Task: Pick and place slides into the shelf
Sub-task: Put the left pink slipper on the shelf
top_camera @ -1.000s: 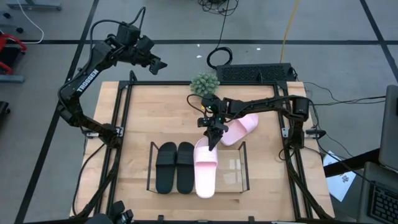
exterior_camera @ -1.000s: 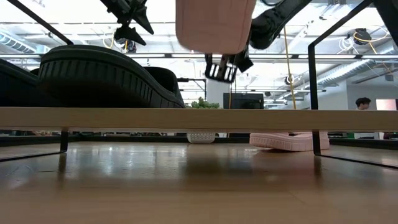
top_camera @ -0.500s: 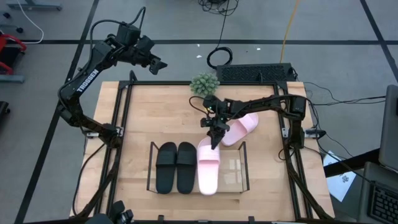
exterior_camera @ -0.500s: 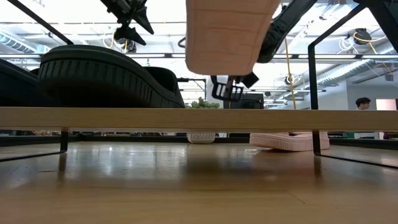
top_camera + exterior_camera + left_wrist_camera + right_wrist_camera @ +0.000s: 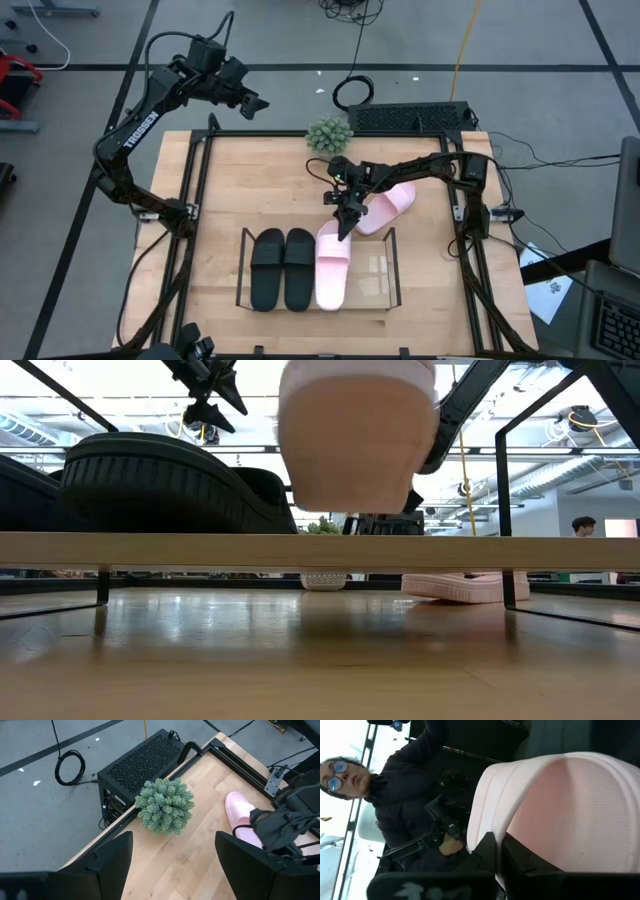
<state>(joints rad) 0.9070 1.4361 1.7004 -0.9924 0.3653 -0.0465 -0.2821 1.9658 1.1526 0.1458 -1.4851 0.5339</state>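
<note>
The right gripper (image 5: 345, 232) is clamped on the back edge of a pale pink wide-strap slide (image 5: 331, 267), its dark fingers (image 5: 487, 851) pinched tight over the thin rim. In the high view this sandal lies lengthwise in the low clear acrylic shelf with thin black wire ends (image 5: 390, 268), just beside the matte black pair of slides (image 5: 282, 268) that fills the shelf's left part. The low view shows the pink sole (image 5: 357, 435) raised above the shelf's front edge, so it hangs from the grip and is not fully set down.

The second pale pink slide (image 5: 385, 207) lies on the light wooden table (image 5: 250, 180) behind the shelf, partly under the right arm, near a small green spiky plant (image 5: 328, 134).

The left gripper (image 5: 255, 103) is held high beyond the table's far left corner with its jaws spread wide and nothing between them; its wrist view looks down between its two dark fingers (image 5: 112, 860) on the plant and the spare sandal.

A person in dark clothing (image 5: 410, 795) shows behind the held sandal in the right wrist view
</note>
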